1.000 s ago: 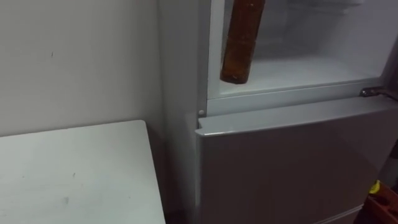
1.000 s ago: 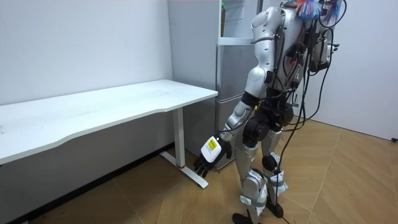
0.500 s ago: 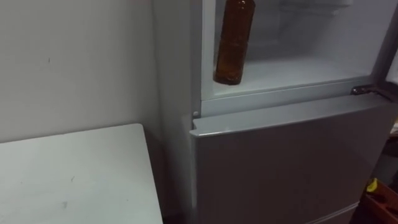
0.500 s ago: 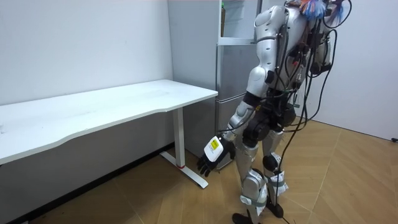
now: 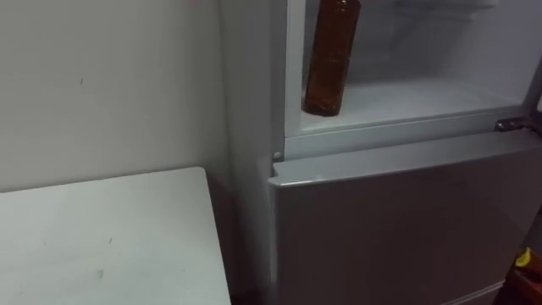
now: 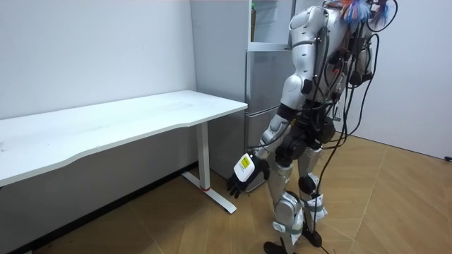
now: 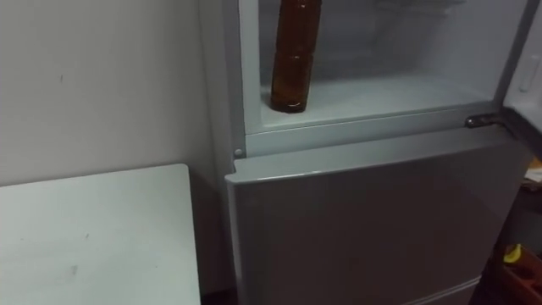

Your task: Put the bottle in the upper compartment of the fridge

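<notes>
A brown bottle [image 5: 330, 59] stands upright in the open upper fridge compartment [image 5: 423, 97], at the front left corner of its white floor. The bottle's top runs out of the picture, so whatever may hold it is hidden. I cannot tell whether its base rests on the floor or hangs just above it. In the room view I stand facing the fridge [image 6: 265, 77]. My left hand [image 6: 244, 176] hangs low at my side with relaxed fingers, holding nothing.
The grey lower fridge door [image 5: 406, 220] is closed, with a metal hinge [image 5: 517, 124] at its upper right. A white table [image 5: 102, 246] adjoins the fridge on my left, against the wall. A small yellow thing [image 5: 525, 257] lies low on the right.
The bottle was tilted with its base leaning left; now it is upright at the compartment's front left. The eye view shifted slightly. My left hand swung a little.
</notes>
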You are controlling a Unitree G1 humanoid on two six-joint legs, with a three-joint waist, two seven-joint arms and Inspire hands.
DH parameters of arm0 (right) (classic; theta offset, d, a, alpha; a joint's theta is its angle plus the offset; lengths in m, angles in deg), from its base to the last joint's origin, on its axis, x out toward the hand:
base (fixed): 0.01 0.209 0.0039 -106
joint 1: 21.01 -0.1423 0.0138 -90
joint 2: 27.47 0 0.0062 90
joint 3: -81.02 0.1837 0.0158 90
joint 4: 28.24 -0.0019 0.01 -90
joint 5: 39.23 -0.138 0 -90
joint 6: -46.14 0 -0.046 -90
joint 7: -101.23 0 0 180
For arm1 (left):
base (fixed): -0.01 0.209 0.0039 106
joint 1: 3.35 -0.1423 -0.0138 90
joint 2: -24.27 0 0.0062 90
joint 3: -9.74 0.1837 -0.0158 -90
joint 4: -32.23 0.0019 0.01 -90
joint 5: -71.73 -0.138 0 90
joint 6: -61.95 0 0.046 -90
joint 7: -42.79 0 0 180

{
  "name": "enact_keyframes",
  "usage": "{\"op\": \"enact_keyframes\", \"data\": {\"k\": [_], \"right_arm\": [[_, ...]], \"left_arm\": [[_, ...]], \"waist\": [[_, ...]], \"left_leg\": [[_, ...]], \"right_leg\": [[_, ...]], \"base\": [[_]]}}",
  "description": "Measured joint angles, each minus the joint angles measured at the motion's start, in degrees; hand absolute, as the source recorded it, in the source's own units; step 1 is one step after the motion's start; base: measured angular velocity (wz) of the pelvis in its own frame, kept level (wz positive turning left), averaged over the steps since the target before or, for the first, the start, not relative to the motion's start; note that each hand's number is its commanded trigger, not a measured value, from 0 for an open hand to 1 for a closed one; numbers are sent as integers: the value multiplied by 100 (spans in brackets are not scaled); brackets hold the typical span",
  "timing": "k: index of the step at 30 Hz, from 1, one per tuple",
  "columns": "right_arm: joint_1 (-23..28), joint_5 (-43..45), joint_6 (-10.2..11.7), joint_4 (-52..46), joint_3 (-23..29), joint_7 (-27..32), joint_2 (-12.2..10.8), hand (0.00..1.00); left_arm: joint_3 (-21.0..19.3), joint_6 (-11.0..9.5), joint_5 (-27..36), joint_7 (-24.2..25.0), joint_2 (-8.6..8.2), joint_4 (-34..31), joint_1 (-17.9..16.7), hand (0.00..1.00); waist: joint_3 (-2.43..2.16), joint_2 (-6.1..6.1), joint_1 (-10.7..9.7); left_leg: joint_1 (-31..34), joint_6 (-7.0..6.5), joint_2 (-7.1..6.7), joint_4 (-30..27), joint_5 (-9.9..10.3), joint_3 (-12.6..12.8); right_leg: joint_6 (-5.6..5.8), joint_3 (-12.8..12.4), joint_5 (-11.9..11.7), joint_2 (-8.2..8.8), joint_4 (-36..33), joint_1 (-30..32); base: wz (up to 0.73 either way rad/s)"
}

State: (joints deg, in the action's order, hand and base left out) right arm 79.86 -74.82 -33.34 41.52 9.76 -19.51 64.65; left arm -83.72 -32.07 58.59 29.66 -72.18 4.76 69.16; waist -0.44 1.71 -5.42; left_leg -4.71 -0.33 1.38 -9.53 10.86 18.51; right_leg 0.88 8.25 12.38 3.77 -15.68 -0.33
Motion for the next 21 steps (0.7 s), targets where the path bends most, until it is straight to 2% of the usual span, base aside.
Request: {"op": "enact_keyframes", "data": {"k": [5,12,21], "right_arm": [[8,512,10,-6,-458,-347,-78,0],[7,914,14,-69,-1017,-758,-141,0],[0,918,42,-193,-1096,-1231,-142,0]], "left_arm": [[276,-1,9,-18,15,80,167,0],[698,-6,8,-19,15,252,169,0],[819,-5,5,-17,15,318,244,0]], "waist": [[7,-22,53],[13,-17,157],[25,-20,338]], "left_leg": [[-2,0,2,0,0,2],[19,1,4,2,2,-20],[102,1,2,5,8,-158]], "right_leg": [[1,-21,-13,-9,11,1],[8,1,-26,-17,84,-25],[21,139,-56,-24,247,-86]], "base": [[0],[1],[8]]}}
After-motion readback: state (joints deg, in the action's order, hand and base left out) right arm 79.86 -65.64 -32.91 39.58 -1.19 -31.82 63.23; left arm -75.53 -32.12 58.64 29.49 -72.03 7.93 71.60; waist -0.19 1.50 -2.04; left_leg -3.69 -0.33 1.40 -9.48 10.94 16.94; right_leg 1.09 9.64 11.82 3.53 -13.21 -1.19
